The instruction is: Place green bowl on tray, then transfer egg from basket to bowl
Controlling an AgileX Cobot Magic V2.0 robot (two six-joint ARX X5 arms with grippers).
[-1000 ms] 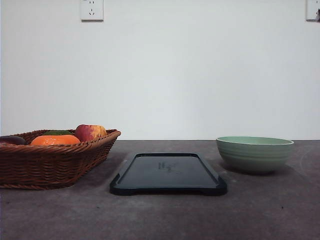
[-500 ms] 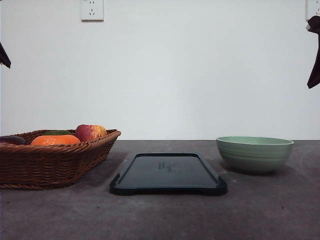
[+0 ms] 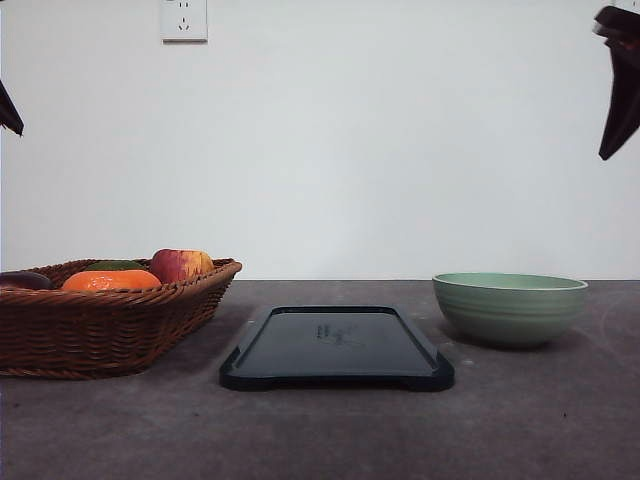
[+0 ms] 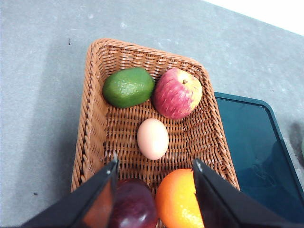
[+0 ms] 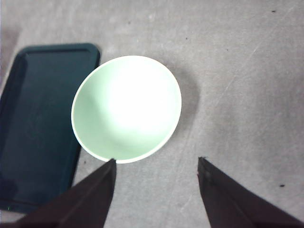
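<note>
Clearly the green bowl (image 5: 126,108) is the thing to move first: it sits empty on the bare table, just beside the tray (image 5: 38,118) but not on it. Seen from the right wrist, the bowl lies ahead of the right gripper (image 5: 156,166) and off toward one finger, whose tip overlaps the near rim while the other finger hangs over open table. The jaws stand spread wide with nothing between them. In the front view the right gripper (image 3: 618,80) hangs high above the bowl (image 3: 509,308), well apart from it. My judgement is that the right arm is the nearer one for the bowl, and that it needs to come down with one finger inside the rim and one outside.

Further out, the egg (image 4: 153,138) lies in the middle of the basket (image 4: 90,118), ahead of the left gripper (image 4: 154,166) and roughly centred between its fingers, its long axis pointing away from them. Those jaws are also spread and empty. An apple (image 4: 176,92), an avocado (image 4: 128,87), an orange (image 4: 178,199) and a dark fruit (image 4: 134,206) lie around the egg, near but apart from it.
</note>
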